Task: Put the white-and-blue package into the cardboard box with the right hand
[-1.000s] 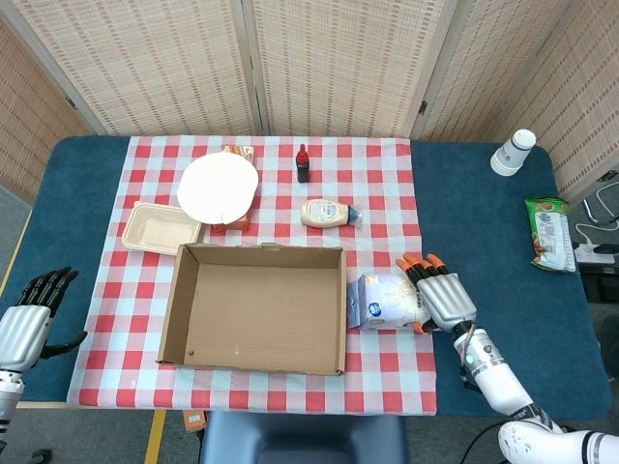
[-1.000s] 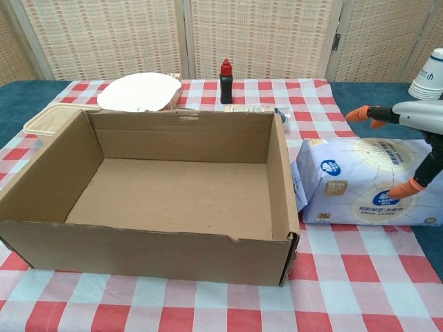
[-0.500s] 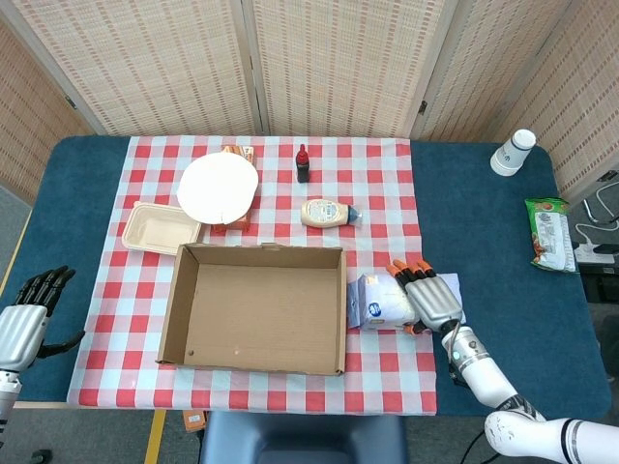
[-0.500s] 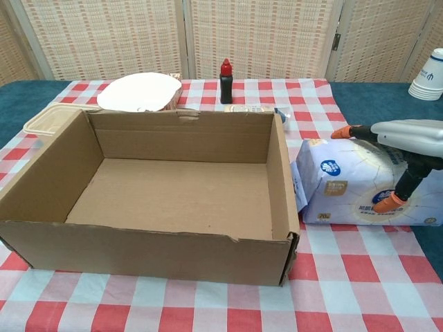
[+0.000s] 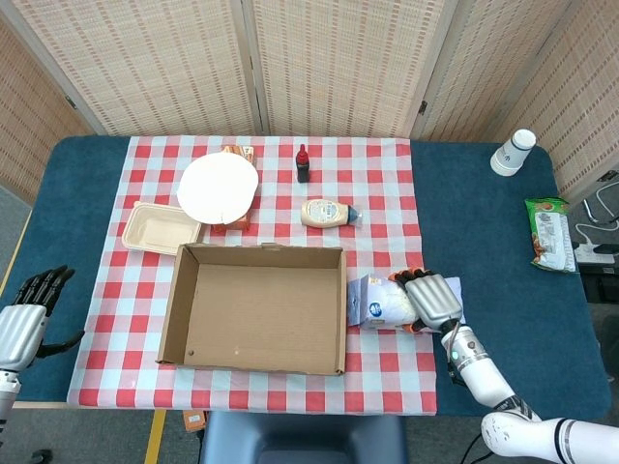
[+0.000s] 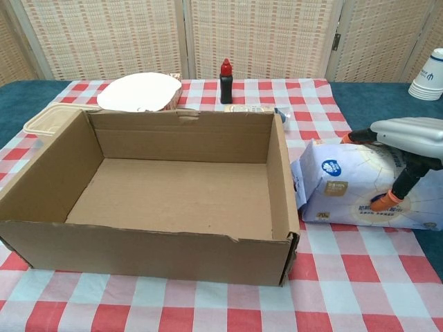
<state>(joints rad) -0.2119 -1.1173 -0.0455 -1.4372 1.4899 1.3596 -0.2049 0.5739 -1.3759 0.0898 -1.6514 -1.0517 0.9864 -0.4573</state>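
The white-and-blue package (image 5: 380,302) (image 6: 342,185) lies on the checked cloth just right of the open cardboard box (image 5: 259,250) (image 6: 145,242), its left end nearly touching the box wall. My right hand (image 5: 432,302) (image 6: 405,138) grips the package's right part, fingers curled over its top and far side, thumb pressed on the near face. In the chest view the package looks squeezed and its left end tilted up a little. The box is empty. My left hand (image 5: 27,324) hangs open over the table's left part, holding nothing.
Behind the box stand a mayonnaise bottle (image 5: 327,213), a dark red-capped bottle (image 5: 303,164) (image 6: 225,81), a white plate (image 5: 218,187) and a beige takeaway container (image 5: 160,228). A paper cup (image 5: 513,152) and a green snack bag (image 5: 549,233) sit at the far right.
My right hand moved down onto the package and its fingers curled down around it. The package has been squeezed and its left end has tipped up slightly. The left hand stayed still.
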